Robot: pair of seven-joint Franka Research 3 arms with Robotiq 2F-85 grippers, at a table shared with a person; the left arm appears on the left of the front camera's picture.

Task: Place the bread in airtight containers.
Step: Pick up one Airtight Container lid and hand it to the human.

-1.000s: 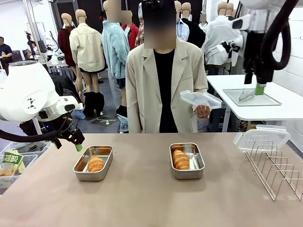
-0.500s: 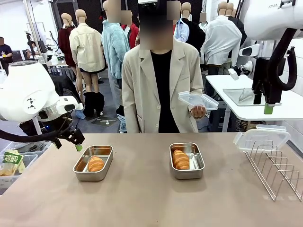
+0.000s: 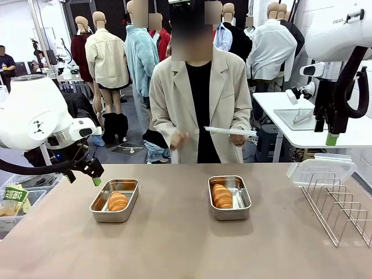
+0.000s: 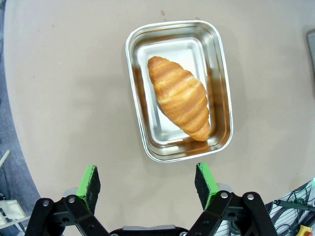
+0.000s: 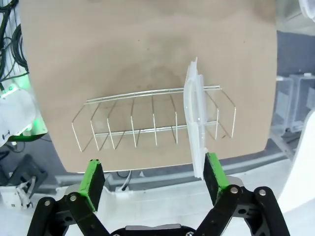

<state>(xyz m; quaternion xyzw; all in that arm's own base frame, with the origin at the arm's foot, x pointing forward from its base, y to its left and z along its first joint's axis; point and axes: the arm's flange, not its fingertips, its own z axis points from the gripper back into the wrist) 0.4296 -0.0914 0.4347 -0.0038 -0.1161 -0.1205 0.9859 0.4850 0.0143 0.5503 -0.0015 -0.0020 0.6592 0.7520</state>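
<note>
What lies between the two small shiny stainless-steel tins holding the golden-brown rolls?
Nothing. In the front view, the tan tabletop between the left stainless-steel tin and the right stainless-steel tin is bare.

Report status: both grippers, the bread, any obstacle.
Left gripper open, beside left shiny steel tin. Right gripper open, above silver wire rack. Golden-brown ridged roll in each tin, both unlidded. Person holds clear plastic lid; nothing blocking.

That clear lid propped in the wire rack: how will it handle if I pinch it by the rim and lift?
The clear lid looks thin and light, so it probably flexes under a hard pinch. Its smooth plastic may slip in a grip. It stands nearly on edge between wires of the rack, so a sideways nudge would likely tip it.
</note>
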